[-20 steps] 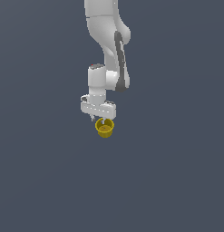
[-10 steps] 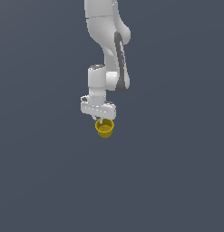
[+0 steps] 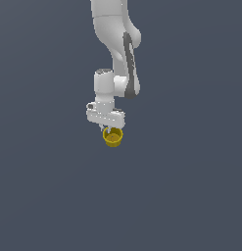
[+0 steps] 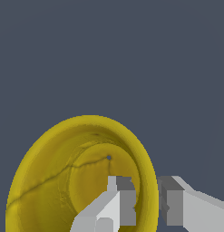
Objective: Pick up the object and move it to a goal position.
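Observation:
The object, a small glossy yellow cup [image 3: 113, 137] with a round rim, hangs just under the white gripper [image 3: 109, 130] in the exterior view. In the wrist view the cup [image 4: 54, 181] fills the lower left of the frame with its open mouth toward the camera. One finger [image 4: 120, 199] reaches inside the cup and the other finger [image 4: 174, 201] stands outside it, so the gripper [image 4: 147, 201] is shut on the cup's wall. No goal marker shows in either view.
Only a plain dark grey-blue surface [image 3: 191, 196] shows around the white arm [image 3: 115, 59]. No other objects, containers or edges are in view.
The arm and the held cup have stayed almost still; at most a very slight shift in the exterior view.

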